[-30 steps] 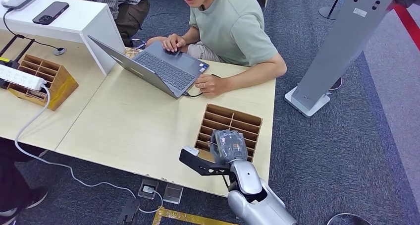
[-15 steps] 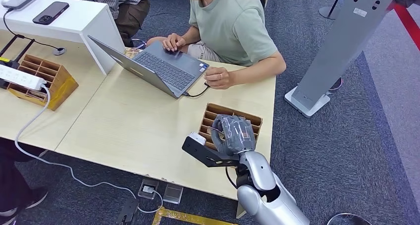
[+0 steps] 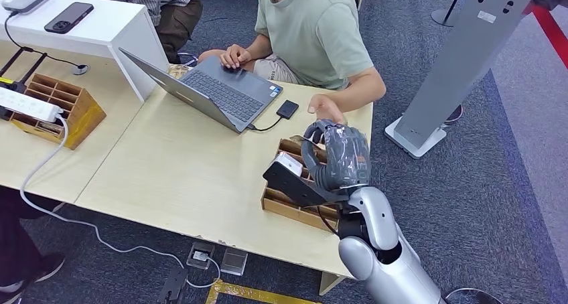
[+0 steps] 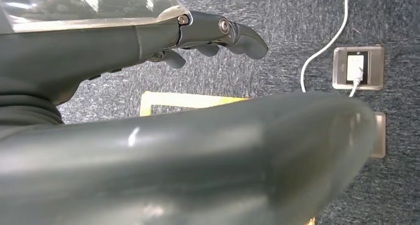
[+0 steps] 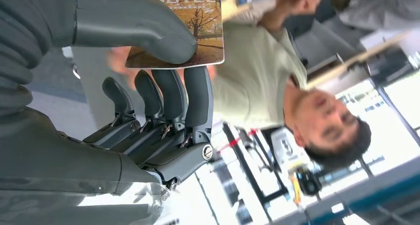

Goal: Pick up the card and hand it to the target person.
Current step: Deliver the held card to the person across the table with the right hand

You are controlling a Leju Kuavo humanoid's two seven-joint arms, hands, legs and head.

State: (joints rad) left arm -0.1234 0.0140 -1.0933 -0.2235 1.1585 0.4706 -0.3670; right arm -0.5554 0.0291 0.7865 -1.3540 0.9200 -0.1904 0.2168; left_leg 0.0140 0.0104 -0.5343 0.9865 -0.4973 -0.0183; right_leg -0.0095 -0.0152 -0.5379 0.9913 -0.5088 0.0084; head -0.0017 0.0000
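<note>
Right hand (image 3: 338,158) has risen off the slotted wooden card box (image 3: 295,203) on the counter (image 3: 181,170), thumb pinning the autumn-tree hotel card (image 5: 185,31). Person's hand (image 3: 326,108) has lifted toward me; handover looks close. Left hand (image 4: 208,36) hangs empty, fingers loose.

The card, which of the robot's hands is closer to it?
Right. The right hand holds the card between thumb and fingers, above the wooden organizer. The left hand hangs over the carpet, away from it.
</note>
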